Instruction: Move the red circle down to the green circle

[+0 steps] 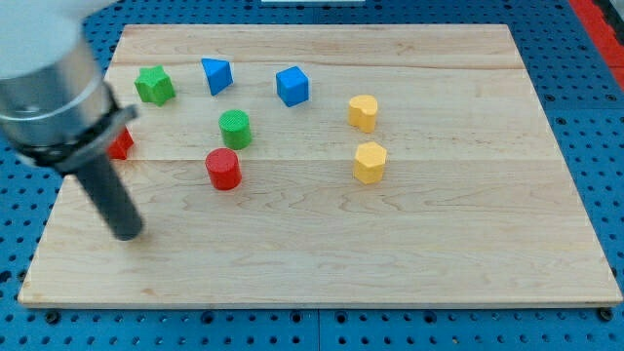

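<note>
The red circle (223, 168) stands on the wooden board (390, 244), left of the middle. The green circle (235, 129) stands just above it and slightly to the right, a small gap between them. My tip (128, 232) is moving fast at or just over the board at the view's lower left, well left of and below the red circle, touching no block. The rod and the arm's grey body rise from it toward the upper left corner.
A second red block (121, 143) is partly hidden behind the arm at the left. A green star (154, 85), a blue triangle (216, 74) and a blue cube (292, 86) line the top. A yellow heart (363, 112) and a yellow hexagon (370, 162) sit right of centre.
</note>
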`<state>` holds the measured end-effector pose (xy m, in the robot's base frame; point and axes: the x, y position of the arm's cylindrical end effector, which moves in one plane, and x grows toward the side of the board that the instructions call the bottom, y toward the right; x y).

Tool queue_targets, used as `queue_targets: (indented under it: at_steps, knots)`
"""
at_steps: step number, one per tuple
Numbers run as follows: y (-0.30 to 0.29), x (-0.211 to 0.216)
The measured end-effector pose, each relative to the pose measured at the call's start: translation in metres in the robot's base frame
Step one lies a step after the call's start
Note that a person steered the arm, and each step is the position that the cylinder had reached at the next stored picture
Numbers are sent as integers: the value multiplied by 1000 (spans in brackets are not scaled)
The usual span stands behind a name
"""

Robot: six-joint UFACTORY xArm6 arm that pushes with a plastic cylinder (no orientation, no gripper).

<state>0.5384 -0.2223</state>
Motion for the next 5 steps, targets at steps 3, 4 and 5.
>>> queue_targets:
  at_steps: [3, 4, 5]
  knots:
    - [-80, -16]
    - [-83, -52]
    - [-83, -108]
